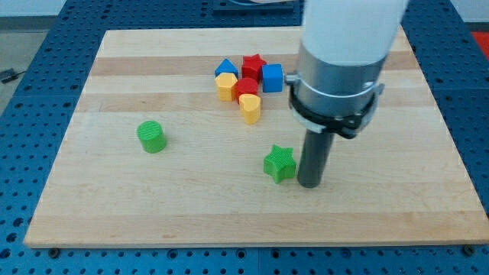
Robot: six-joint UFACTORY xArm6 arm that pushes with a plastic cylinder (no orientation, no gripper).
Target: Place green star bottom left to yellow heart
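The green star (280, 163) lies on the wooden board, below the middle of the view. My tip (309, 183) stands just to the star's right, close to it or touching it. The yellow heart (250, 108) lies above and to the left of the star, at the lower edge of a cluster of blocks. The arm's white and grey body hides part of the board at the view's top right.
The cluster holds a yellow pentagon-like block (225, 86), a red round block, a red star (253, 66), a blue triangular block (225, 69) and a blue cube (272, 77). A green cylinder (151, 137) stands alone at the left. The board's edge (252, 244) runs along the bottom.
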